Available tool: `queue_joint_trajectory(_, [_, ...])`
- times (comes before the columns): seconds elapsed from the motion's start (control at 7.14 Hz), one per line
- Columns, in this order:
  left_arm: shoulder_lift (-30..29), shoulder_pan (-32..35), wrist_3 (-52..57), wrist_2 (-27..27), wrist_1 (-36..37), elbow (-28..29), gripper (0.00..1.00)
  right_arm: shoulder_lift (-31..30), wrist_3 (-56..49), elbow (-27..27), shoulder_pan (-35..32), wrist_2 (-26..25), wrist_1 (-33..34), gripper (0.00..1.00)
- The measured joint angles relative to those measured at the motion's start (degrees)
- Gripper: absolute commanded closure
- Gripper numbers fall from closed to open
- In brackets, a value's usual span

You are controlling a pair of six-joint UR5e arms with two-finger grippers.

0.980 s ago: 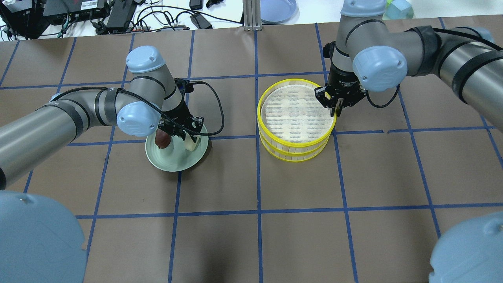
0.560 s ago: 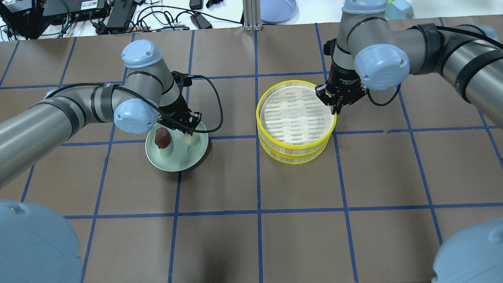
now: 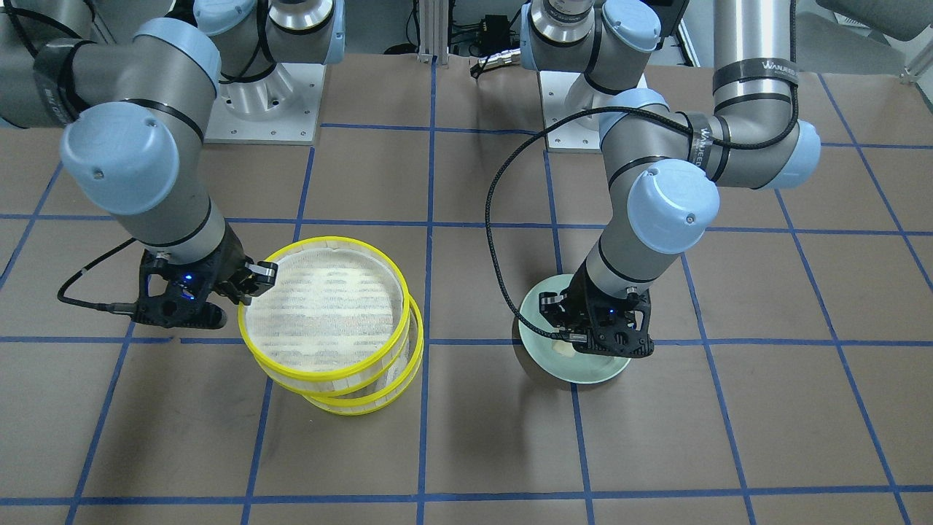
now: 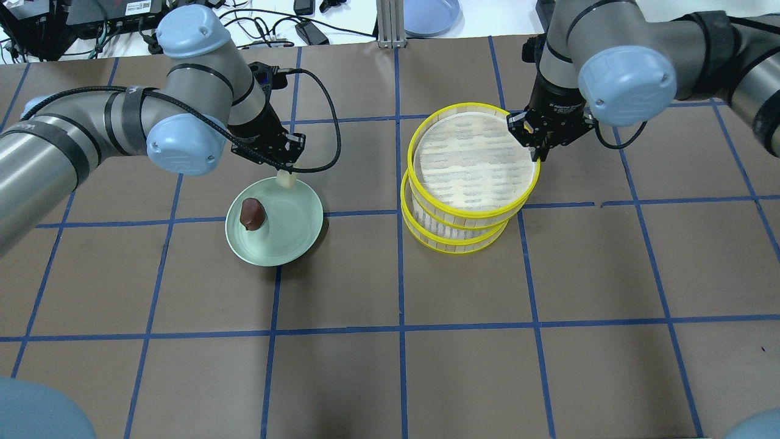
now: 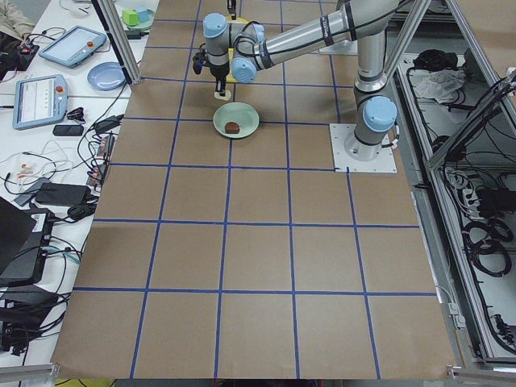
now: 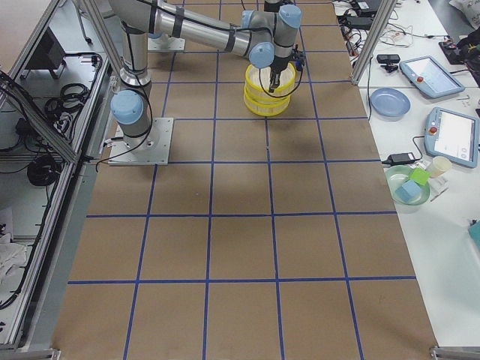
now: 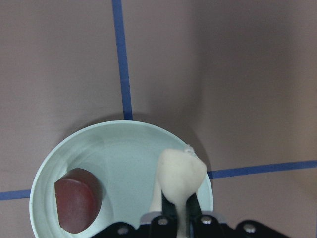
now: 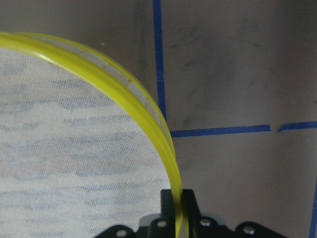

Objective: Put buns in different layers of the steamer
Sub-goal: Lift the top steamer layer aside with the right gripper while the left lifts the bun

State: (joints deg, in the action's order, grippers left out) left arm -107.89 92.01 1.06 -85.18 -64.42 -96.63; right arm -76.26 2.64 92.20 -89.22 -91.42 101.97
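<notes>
My left gripper (image 4: 281, 166) is shut on the pale cream bun (image 4: 284, 178) and holds it in the air over the far rim of the pale green plate (image 4: 286, 241). The left wrist view shows the cream bun (image 7: 181, 171) between the fingers. The dark reddish-brown bun (image 4: 251, 214) lies on the plate, and also shows in the left wrist view (image 7: 77, 198). My right gripper (image 4: 536, 151) is shut on the yellow rim (image 8: 148, 116) of the steamer's top layer (image 4: 469, 161). It holds that layer lifted and shifted off the lower layer (image 4: 452, 246).
A blue plate (image 4: 430, 13) and cables with electronics (image 4: 183, 24) lie beyond the table's far edge. Both arm bases (image 3: 270, 95) stand at the robot's side. Brown table surface with blue tape lines (image 4: 402, 329) surrounds the plate and steamer.
My left gripper has risen off the plate with the cream bun and moved toward the far side. My right gripper has lifted the top layer up and away from the stack.
</notes>
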Motion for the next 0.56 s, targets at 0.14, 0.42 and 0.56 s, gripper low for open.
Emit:
queue_joint_trajectory(0.14, [0.7,1.2,-2.8,1.0,-0.8,0.7,1.0,-1.0,-1.4,-0.3,2.3,0.0,-1.1,1.0])
queue_joint_trajectory(0.42, [-0.1,7.1,-12.3,2.4,-0.7,3.5,1.0,-1.5,-6.7,-0.4,8.6,-0.1,-2.1,1.0])
queue_joint_trajectory(0.56, [-1.3,10.9,-19.5,2.7,-0.6,5.5,1.0,-1.3,-10.0,-0.4,12.1,-0.2,-2.8,1.0])
